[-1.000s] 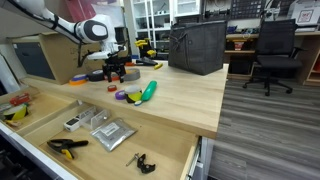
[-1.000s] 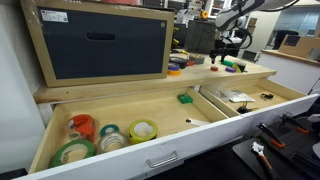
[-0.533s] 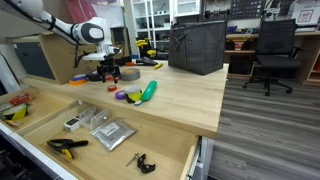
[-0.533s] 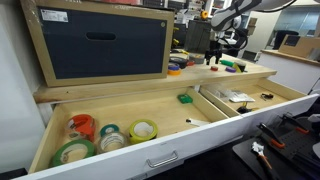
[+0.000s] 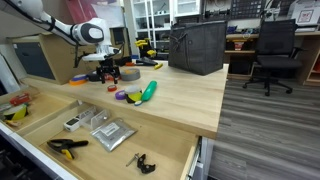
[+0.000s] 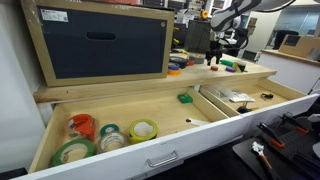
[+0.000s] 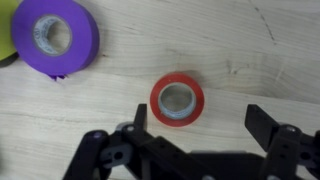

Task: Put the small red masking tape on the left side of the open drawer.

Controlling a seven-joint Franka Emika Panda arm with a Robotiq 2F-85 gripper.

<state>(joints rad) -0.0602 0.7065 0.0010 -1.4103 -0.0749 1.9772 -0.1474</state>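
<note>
small red masking tape (image 7: 177,98) lies flat between the spread-open gripper (image 7: 200,125) fingers, bare worktop (image 7: 250,50) around it, purple roll (image 7: 60,40) near; gripper moved sideways and slightly down in the last second.

small red masking tape (image 7: 177,99): red, greyish core. purple roll (image 7: 56,39) up-left of it. tabletop (image 7: 260,55) pale woodgrain. pincer (image 7: 200,125) black.

Small tape roll (image 7: 177,99) on workbench (image 7: 260,50) — between jaws (nearer one), larger roll (image 7: 57,40) upper-left.
</note>
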